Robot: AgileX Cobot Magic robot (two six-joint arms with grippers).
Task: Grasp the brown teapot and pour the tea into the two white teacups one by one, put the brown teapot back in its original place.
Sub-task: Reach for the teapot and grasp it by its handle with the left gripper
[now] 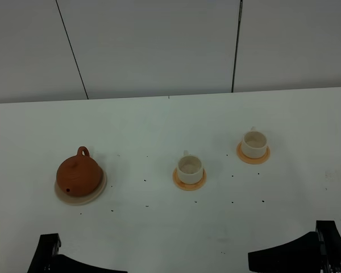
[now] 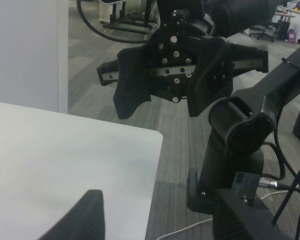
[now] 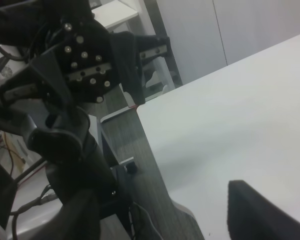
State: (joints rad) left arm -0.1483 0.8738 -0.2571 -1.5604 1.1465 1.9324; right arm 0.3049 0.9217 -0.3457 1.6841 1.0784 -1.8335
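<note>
From the high camera: finds the brown teapot (image 1: 78,175) upright on its beige saucer (image 1: 100,190), left on the table (image 1: 159,125), likely within the left arm's reach. Puts the nearer teacup (image 1: 190,166) mid-table and the farther teacup (image 1: 254,143) rightward, each on an orange coaster (image 1: 188,185), well apart, probably for pouring room.

From the left wrist: shows the left gripper (image 2: 160,197) spread wide, empty, off the table edge.

From the right wrist: shows the right gripper (image 3: 160,192) likewise splayed, holding nothing.

Low, folded back: left arm (image 1: 51,256), right arm (image 1: 301,255); left tool (image 2: 160,210), right tool (image 3: 160,195) fingers spread wide.
</note>
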